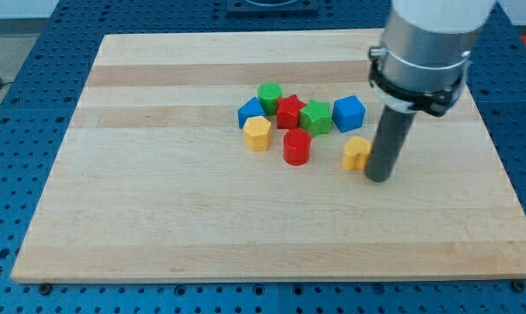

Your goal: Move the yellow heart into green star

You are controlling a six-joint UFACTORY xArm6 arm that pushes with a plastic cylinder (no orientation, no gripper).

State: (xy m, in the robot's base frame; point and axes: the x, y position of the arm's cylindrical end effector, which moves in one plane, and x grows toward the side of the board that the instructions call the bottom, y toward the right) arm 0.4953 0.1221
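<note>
Yellow heart [357, 153] lies on the wooden board [158, 218], right of the board's middle and at the right end of the block group. My tip [379, 178] sits just to the heart's right, touching it or nearly so; the rod stands upright. There is no pincer on this arm, only the rod, so nothing opens or clamps.

The green star [316, 118] is up and to the left of the heart, near but apart from it. A blue cube [349, 112] stands just right of the star, above the heart. A red star [290, 112] touches the green star's left side, and a green cylinder [269, 95] sits behind it toward the view's top. A red cylinder [297, 146] stands below the two stars, left of the heart. Farther left, a blue block [250, 111] and a yellow hexagon [256, 133] sit close together, the yellow one nearer the view's bottom.
</note>
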